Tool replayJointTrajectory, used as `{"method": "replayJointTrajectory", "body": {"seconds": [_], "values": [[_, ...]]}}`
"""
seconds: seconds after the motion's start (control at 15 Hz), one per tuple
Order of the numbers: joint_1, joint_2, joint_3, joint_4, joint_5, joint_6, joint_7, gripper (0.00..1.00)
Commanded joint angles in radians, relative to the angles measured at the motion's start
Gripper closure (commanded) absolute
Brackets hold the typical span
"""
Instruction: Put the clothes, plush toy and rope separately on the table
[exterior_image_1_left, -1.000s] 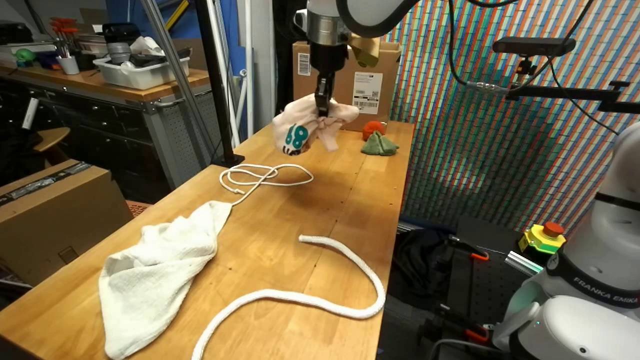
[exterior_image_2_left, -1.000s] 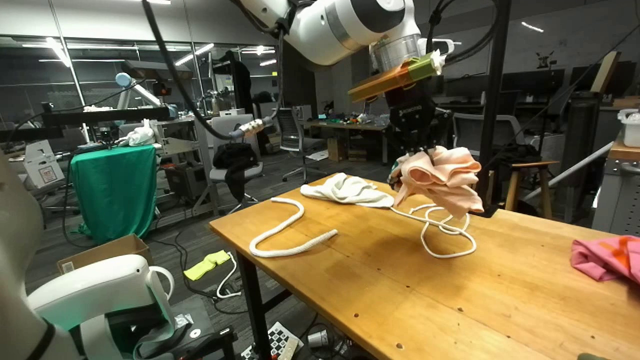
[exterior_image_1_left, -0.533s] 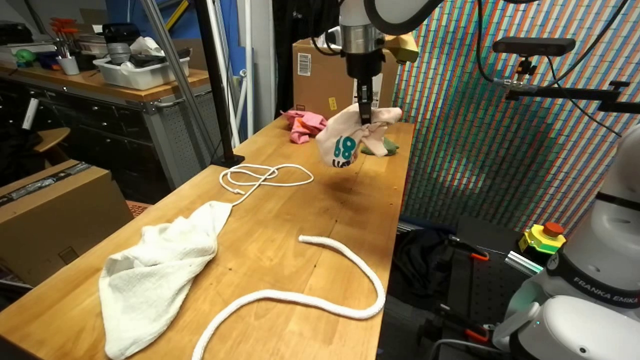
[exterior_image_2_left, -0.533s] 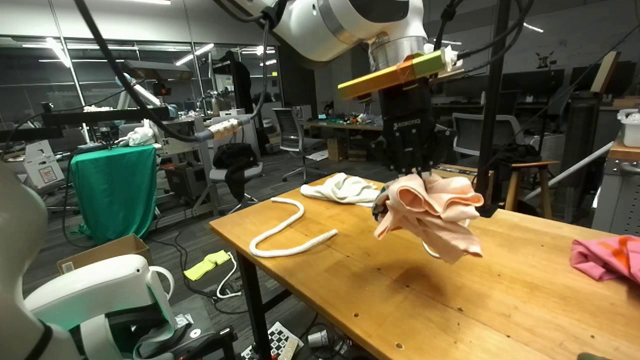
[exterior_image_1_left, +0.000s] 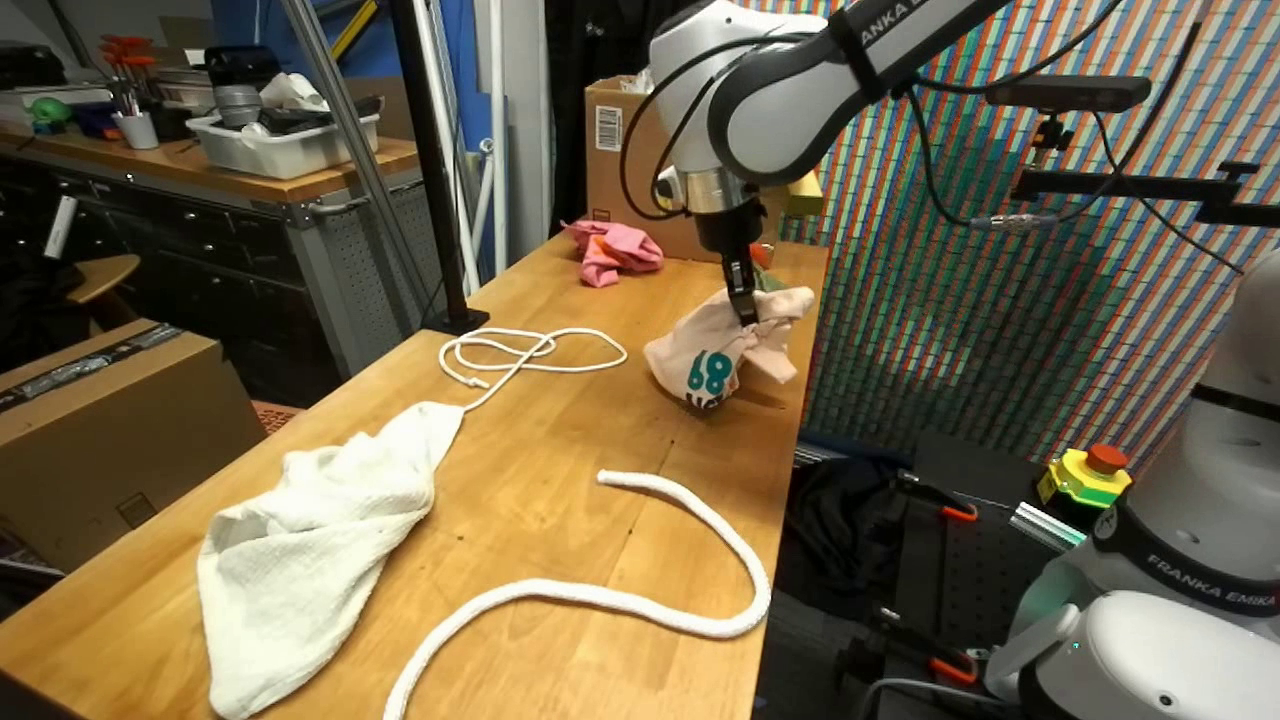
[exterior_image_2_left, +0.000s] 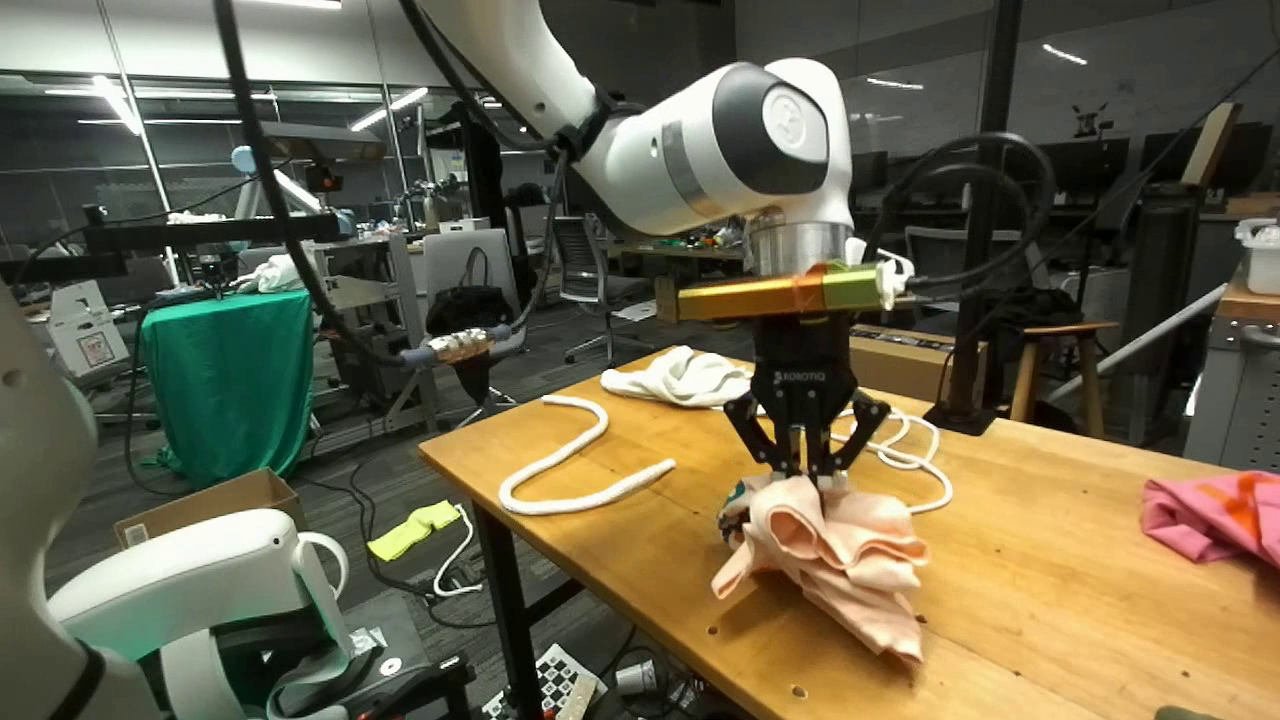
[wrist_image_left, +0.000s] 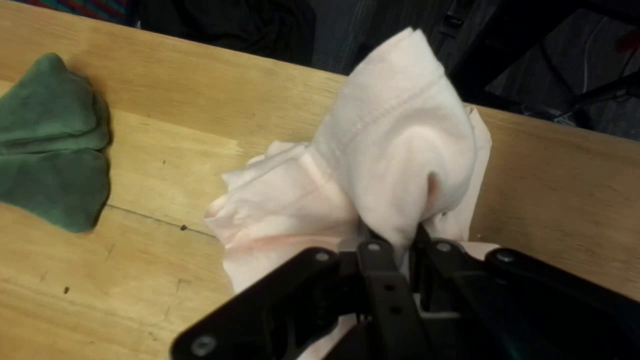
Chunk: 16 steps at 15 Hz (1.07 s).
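Cloth, pale pink and crumpled into loose folds, hangs directly below your tool, whose fingers are pinched together on a gathered fold. You have it low over the surface; you cannot tell whether its lowest edge makes contact. The wrist view gives you a broad fold bulging beyond the fingertips, while an exterior view gives you the teal print that the wrist view hides. Close by, the wrist view shows you a green piece, apart from the cloth; in an exterior view your tool and the cloth cover most of it. Farther off in both exterior views, the thick white rope lies in an S-like curve, and a thin cord lies looped, one end reaching the white fabric. Well apart rests a pink-and-orange fabric. Behind that fabric, in an exterior view, stands a cardboard box. Beyond the surface, only an exterior view shows you neon-yellow fabric on the floor.
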Motion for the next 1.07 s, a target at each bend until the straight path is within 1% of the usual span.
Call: {"method": "replayJointTrajectory", "body": {"seconds": [0.0,0.27,0.47,0.53,0.6,0.67,0.87,1.0], "values": [[-0.006,0.09,0.001,0.011,-0.011,0.057,0.031,0.92],[0.0,0.156,-0.004,0.019,-0.055,0.068,0.072,0.92],[0.0,0.165,-0.007,0.025,-0.065,0.051,0.093,0.91],[0.002,0.154,-0.01,0.024,-0.081,0.041,0.103,0.62],[0.004,0.144,-0.011,0.026,-0.094,0.027,0.117,0.62],[0.006,0.124,-0.013,0.025,-0.114,0.014,0.124,0.56],[0.008,0.069,-0.007,0.042,-0.15,-0.031,0.119,0.32],[0.008,0.041,0.0,0.074,-0.154,-0.059,0.099,0.18]]}}
